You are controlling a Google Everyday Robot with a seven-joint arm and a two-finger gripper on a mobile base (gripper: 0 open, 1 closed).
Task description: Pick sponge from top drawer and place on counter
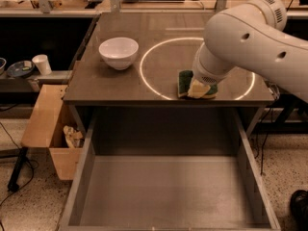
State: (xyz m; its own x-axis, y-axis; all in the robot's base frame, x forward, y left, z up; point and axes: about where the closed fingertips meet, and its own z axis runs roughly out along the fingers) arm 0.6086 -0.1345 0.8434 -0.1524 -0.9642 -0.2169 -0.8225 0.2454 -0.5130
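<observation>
The sponge (184, 82), dark green on top with a yellow edge, sits on the counter (159, 57) near its front edge, inside the bright ring of light. My gripper (198, 89) is right at the sponge, its cream-yellow fingers (196, 88) against the sponge's right part, under my white arm. The top drawer (168, 186) is pulled fully open below the counter, and its grey bottom holds nothing.
A white bowl (118, 52) stands on the counter's left part. A tan cardboard box (48, 129) with crumpled stuff sits left of the drawer. A white cup (42, 64) and a dish (19, 69) sit on a shelf at far left.
</observation>
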